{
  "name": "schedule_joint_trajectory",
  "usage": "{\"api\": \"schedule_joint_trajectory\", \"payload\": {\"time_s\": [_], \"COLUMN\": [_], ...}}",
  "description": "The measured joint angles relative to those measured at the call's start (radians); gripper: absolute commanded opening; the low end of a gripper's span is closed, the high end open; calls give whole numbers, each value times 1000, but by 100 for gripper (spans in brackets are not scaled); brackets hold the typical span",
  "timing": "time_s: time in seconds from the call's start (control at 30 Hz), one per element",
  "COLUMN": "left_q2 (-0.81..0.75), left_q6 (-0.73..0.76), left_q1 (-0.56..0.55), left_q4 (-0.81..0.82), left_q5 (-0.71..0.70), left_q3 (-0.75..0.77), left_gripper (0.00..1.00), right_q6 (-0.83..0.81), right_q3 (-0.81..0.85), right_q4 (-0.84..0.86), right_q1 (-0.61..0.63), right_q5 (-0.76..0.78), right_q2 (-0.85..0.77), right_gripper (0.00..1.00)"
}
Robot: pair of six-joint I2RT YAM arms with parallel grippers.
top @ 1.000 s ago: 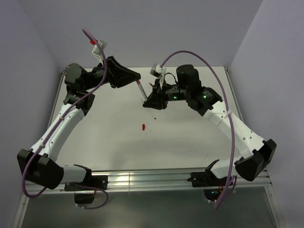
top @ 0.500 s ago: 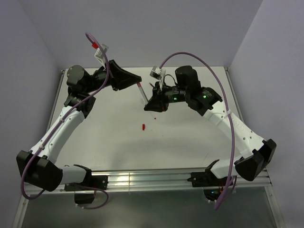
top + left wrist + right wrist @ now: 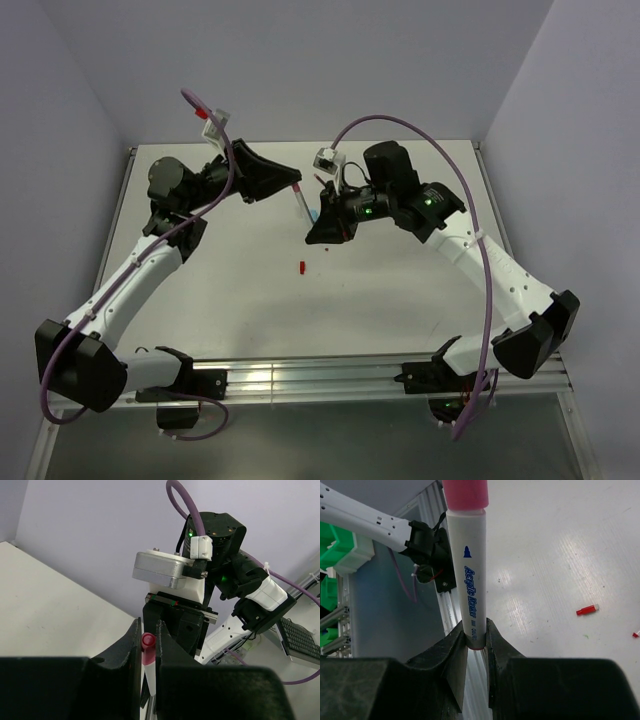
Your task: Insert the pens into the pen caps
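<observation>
Misalignment is the main worry. The pen hangs above the desk, bridged between the two arms and touching nothing else. The right fingers are pinched tight on the barrel's lower end, right at its red tip. The left fingers are closed even further on the pink cap at the opposite end.

With both ends clamped, the two arms have to agree on one axis. If either wrist pushes off that line, I judge the barrel would lever sideways. The right grip sits at the very end, so it has little purchase against a twist. The pen could pivot or slide through those pads instead of seating deeper in the cap.

A second risk lies in the left hold. The cap is round and short, and only a narrow strip of it shows between the pads. A squeeze slightly off centre could squirt it out, and it would fall to the desk.

Whether the cap is fully home cannot be told from these views. A loose red cap lies on the desk below, well apart from both arms.
</observation>
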Motion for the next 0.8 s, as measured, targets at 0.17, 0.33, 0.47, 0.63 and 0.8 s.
{"api": "schedule_joint_trajectory", "payload": {"time_s": [0.17,0.33,0.47,0.63,0.8], "left_q2": [-13,-15,-26,-34,-46], "left_q6": [4,5,5,5,-9], "left_q1": [-16,-21,-30,-37,-42], "left_q4": [14,26,35,48,87], "left_q5": [-27,-46,-69,-98,-116], "left_q3": [-26,-40,-70,-91,-129], "left_gripper": [0,0,0,0,0], "right_q6": [-1,-19,-30,-55,-70], "right_q3": [10,35,51,79,96], "right_q4": [-30,-62,-109,-150,-193], "right_q1": [3,6,6,6,6], "right_q5": [1,20,35,48,57], "right_q2": [7,22,27,40,44], "right_gripper": [0,0,0,0,0]}}
